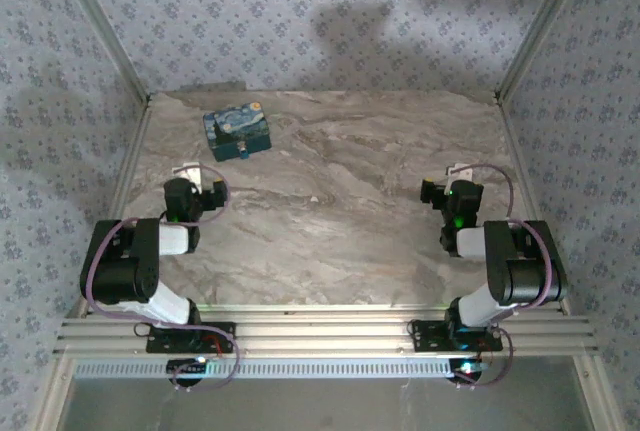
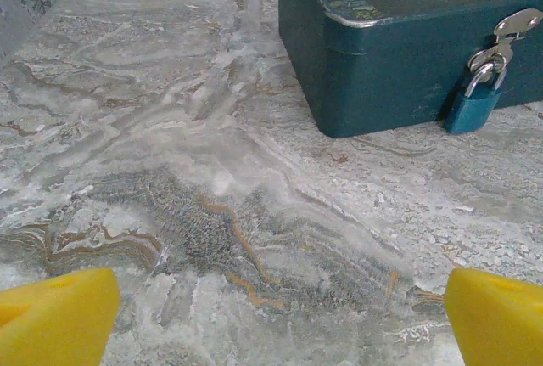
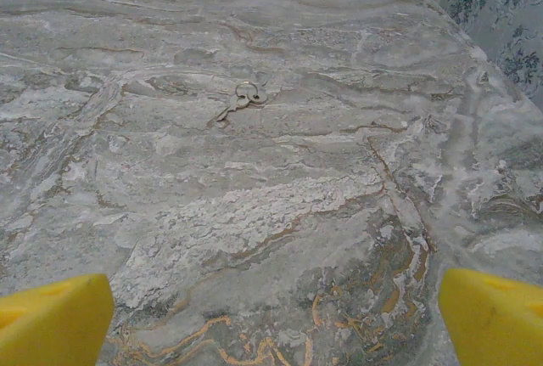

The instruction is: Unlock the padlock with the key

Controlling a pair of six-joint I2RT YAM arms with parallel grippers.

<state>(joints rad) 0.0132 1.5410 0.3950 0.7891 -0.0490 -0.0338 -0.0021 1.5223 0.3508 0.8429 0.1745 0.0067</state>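
Left gripper: jaws spread wide with nothing between them. It sits low over the table and faces the box.
Box: dark blue tin with a painted lid, at the far left of the table. Its front wall faces the left gripper.
Padlock: located on the front wall of the box, hung by its shackle through the silver hasp. The blue body hangs down against the wall, its base at or near the table.
Padlock axis: roughly upright, leaning a little, shackle uppermost. The keyway cannot be made out; it is probably in the base.
Padlock handling: judged small, rigid and light, and free to swing on the hasp. Steady it by the flat sides of the body so that the base is left exposed.
Key: lies flat on the bare table, well ahead of the right gripper and well apart from the box.
Key axis: diagonal in the right wrist view. The ring is at the far right end and the blade points near-left.
Key handling: judged thin, hard and light, and likely to skate on the smooth surface. Pinch at the ring end so that the blade projects free.
Right gripper: jaws fully parted, holding nothing, aimed toward the key.
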